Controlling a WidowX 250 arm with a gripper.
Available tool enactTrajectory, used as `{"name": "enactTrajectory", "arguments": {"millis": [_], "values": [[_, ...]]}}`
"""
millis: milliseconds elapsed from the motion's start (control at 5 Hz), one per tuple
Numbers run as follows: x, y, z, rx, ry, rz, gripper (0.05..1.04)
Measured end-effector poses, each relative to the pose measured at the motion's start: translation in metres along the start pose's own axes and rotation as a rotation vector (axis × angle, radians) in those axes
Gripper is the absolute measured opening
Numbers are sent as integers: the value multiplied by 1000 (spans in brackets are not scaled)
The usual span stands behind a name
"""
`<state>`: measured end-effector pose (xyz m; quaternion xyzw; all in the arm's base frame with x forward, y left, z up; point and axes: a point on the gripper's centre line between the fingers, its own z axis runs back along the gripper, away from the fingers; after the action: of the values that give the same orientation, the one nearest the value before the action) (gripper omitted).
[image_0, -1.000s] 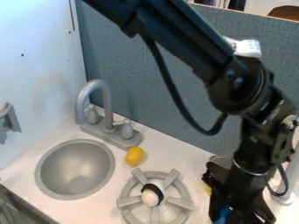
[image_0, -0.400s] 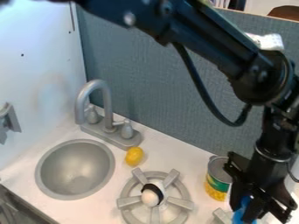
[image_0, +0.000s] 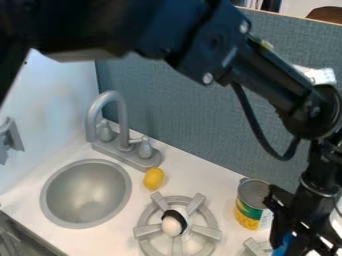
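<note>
Camera view shows us the gripper (image_0: 290, 245) at the lower right, its fingers apparently pinching a blue object (image_0: 284, 242), just beside the can (image_0: 251, 205) and well to the right of the lemon (image_0: 153, 178). We see only a sliver of the blue object, so its shape and texture stay uncertain. We judge it light, probably fairly stiff, and perhaps slippery if it is smooth plastic. We would take it around its middle with even, moderate pressure, keeping the fingers clear of the can's rim.
</note>
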<state>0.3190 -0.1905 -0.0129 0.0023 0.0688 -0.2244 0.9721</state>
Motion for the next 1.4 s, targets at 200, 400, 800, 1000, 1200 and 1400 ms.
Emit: {"name": "enactTrajectory", "arguments": {"millis": [200,400,800,1000,1200,1400], "values": [[6,-6,1,2,-3,-5,337],[10,-9,1,4,-6,-9,404],[5,-7,-4,19,27,6,981],[1,-4,4,36,4,10,1006],[-13,0,31,55,-45,21,1002],[-43,5,43,63,-41,23,1000]]}}
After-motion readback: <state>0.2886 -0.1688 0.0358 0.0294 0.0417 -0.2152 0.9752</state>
